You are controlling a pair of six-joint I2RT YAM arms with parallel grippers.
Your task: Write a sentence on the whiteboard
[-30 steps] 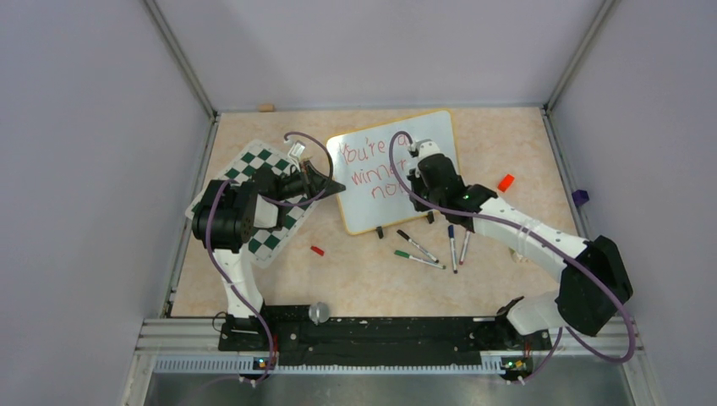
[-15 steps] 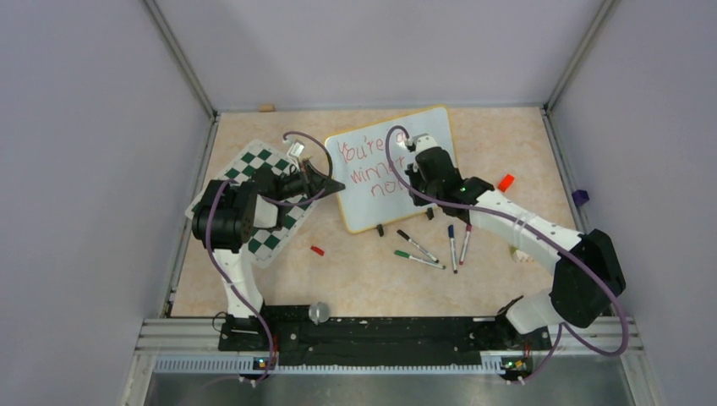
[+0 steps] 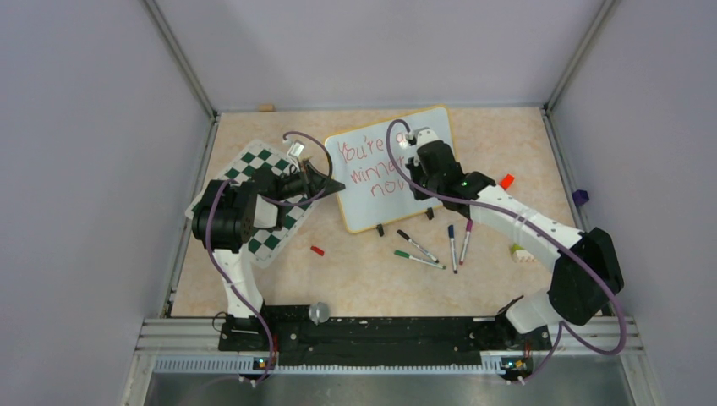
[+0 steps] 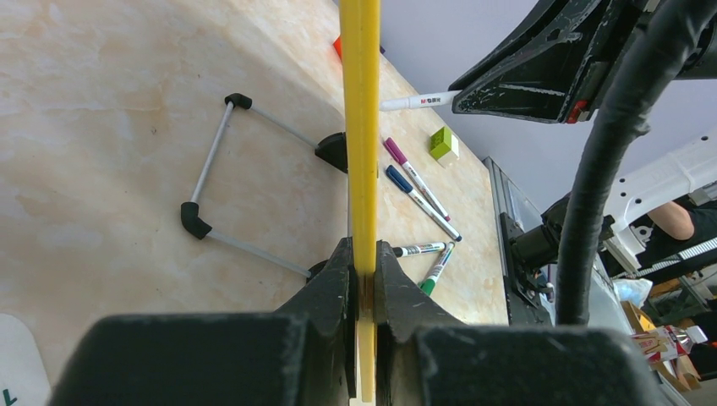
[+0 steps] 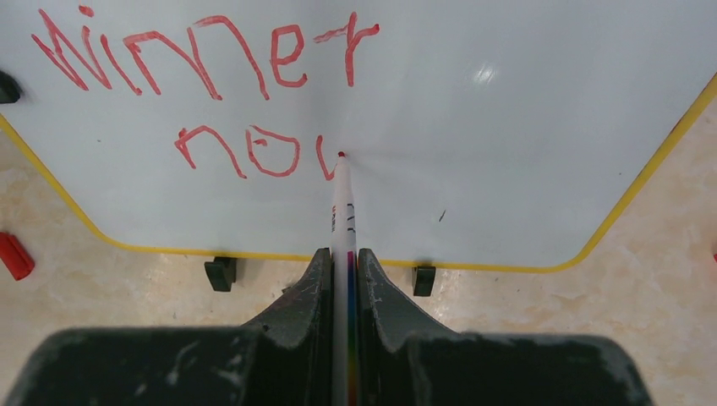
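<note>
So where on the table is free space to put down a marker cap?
Bare table lies in the far right corner, beyond the whiteboard and the small red block, and on the near strip between the red cap and the base rail. Crowded: before the whiteboard, where four markers lie, and left, where the chess mat lies.

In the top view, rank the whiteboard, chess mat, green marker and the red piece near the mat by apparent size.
1. whiteboard and chess mat: close, mat partly hidden by the left arm, so unranked
2. green marker
3. red piece
</note>
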